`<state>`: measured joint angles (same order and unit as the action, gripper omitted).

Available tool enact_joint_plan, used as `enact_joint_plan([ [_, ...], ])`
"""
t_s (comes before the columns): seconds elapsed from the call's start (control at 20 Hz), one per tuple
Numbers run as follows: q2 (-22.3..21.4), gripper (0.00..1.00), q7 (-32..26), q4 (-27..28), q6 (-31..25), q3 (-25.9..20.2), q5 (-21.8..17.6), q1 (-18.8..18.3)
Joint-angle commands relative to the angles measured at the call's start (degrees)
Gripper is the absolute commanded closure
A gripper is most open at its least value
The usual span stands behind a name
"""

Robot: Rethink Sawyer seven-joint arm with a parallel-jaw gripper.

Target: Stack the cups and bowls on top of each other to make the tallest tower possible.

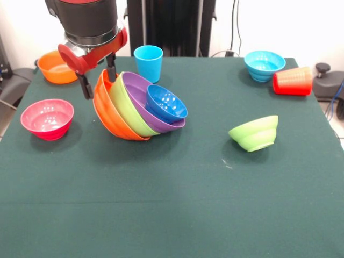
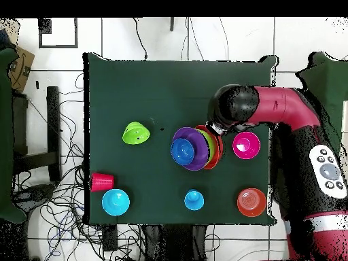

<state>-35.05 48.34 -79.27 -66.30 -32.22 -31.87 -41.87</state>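
Close the gripper [image 1: 98,75] on the large orange bowl's [image 1: 110,115] rim, then lower the tilted tower [image 1: 141,105] level, slowly, before release.

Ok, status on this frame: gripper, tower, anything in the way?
Gripper astride large orange bowl's rim. Tower of four nested bowls tipped steeply on its side. Magenta bowl close beside; nothing blocking.

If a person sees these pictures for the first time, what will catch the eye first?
First, the pile of nested bowls near the table's middle, tipped steeply on its side: orange outermost, then lime green, purple and a small dark blue one. The gripper straddles the orange bowl's raised rim, one finger on each side. Next, the red cup lying on its side at the table's edge.
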Motion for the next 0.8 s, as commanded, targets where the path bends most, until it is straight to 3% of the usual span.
enact_joint_plan([
  [0.05, 4.2, 0.0, 2.6, -2.4, 2.3, 3.5, -4.1, 2.6],
  [0.8, 7.0, 0.0, 3.8, 1.3, 2.6, 4.5, -4.2, 5.0],
])
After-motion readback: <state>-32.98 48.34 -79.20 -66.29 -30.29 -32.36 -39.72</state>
